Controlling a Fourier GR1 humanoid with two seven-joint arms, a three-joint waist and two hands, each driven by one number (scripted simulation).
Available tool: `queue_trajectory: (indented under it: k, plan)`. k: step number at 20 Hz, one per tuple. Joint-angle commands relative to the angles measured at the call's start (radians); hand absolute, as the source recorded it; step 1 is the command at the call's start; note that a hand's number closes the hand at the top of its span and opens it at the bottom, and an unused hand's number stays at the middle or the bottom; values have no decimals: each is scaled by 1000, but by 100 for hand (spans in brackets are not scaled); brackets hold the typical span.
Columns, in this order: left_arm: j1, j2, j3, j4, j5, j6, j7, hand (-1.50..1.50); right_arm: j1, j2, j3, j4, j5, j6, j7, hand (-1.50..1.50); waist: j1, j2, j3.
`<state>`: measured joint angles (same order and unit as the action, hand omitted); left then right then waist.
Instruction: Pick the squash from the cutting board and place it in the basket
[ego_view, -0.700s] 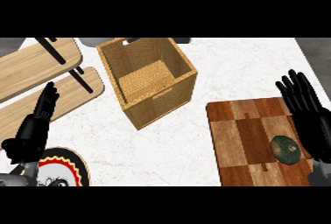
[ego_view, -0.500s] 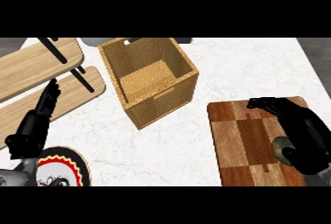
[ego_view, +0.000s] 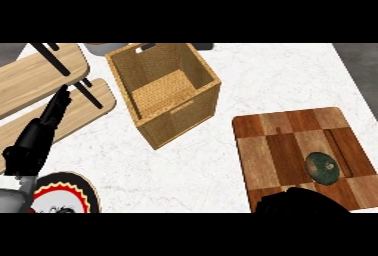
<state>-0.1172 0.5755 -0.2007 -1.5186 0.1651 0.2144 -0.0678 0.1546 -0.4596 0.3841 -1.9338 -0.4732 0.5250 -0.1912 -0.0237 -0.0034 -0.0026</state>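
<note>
The squash (ego_view: 323, 167), a dark green round thing, lies on the right half of the wooden cutting board (ego_view: 277, 150). The woven basket (ego_view: 203, 102) stands open-topped at upper centre, left of the board, with nothing showing inside. My right hand (ego_view: 303, 202) shows only as a dark mass at the lower edge, over the board's near side and just short of the squash. My left hand (ego_view: 38, 135) rests at the far left, open, seen edge-on, apart from everything.
Two pale wooden boards (ego_view: 33, 80) with black bars lie at the upper left beside the basket. A plate (ego_view: 74, 192) with a red and yellow rim sits at the lower left under my left forearm. White marble counter lies between basket and board.
My right hand came down from the right edge, passed over the board and squash, and now sits low at the bottom edge. The squash is uncovered again. The left hand has barely moved.
</note>
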Motion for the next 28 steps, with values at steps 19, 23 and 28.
queue_trajectory:
  k: [19, 23, 28]
  plan:
    - [-89, 11, 13, -24, -1, -66, 34, 0, -372, -779, -428, -215, 385, 354, 162, -150, 38, 7, 0]
    - [-95, -15, 31, -13, -9, -71, 29, 0, -360, -745, -381, -173, 542, 416, 60, -150, 31, 6, 3]
    - [-92, -58, 20, -20, -55, -54, 36, 0, -444, -674, -259, -87, 696, 426, 52, -150, 42, 8, 3]
